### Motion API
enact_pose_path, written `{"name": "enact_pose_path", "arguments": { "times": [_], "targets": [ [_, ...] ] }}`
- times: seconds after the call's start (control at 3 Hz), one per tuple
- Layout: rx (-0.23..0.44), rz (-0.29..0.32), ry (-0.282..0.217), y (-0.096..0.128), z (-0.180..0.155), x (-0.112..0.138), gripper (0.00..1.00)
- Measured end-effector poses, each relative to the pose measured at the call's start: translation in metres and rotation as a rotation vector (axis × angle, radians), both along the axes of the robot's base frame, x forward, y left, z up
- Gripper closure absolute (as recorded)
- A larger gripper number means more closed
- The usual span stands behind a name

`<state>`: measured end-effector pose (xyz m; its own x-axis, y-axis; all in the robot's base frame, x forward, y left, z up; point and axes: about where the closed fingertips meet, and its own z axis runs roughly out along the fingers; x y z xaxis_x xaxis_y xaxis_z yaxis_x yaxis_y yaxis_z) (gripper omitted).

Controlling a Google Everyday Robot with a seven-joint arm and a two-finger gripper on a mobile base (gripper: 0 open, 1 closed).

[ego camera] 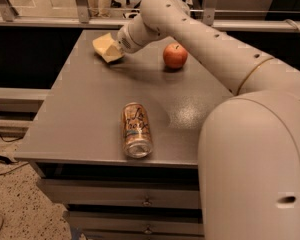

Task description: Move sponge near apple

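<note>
So my arm (200,39) is reaching over the desk (80,114) toward its far left, and the jaws are at the tip of it, clamped on the sponge (107,48). Honestly, the cream fingers and the pale yellow foam blend together, so I can't pick out exactly where one stops. The sponge is a soft, chunky wedge-looking block, tilted, over the far left part of the desk. I can't tell whether it touches the top.

The apple (175,55) is to its right, near but apart: round, red-orange and smooth, with a little dark stem dimple on top. My wrist sits between the two.

Nearer to me there's a drink can (136,130) lying on its side, shiny metal with an orange pattern, its round end pointing at the near edge. It's well apart from both the sponge and the apple.

The desk top is flat, matte grey with a speckly sheen on the right. There's bare surface between the can and the far row and all along the left side. Its left and near edges drop straight off, with grey drawers (146,202) under the near edge and speckled floor (15,204) to the left.
</note>
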<state>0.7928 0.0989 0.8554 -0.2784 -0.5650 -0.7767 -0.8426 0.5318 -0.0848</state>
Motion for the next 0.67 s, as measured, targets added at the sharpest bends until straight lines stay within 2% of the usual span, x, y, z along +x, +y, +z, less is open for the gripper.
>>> {"name": "enact_pose_path", "arguments": {
  "times": [0.33,0.67],
  "targets": [
    [-0.048,-0.128,-0.079,-0.099,0.033,-0.012,1.0],
    [-0.074,-0.235,-0.131,-0.173,0.061,-0.022,1.0]
  ]
}}
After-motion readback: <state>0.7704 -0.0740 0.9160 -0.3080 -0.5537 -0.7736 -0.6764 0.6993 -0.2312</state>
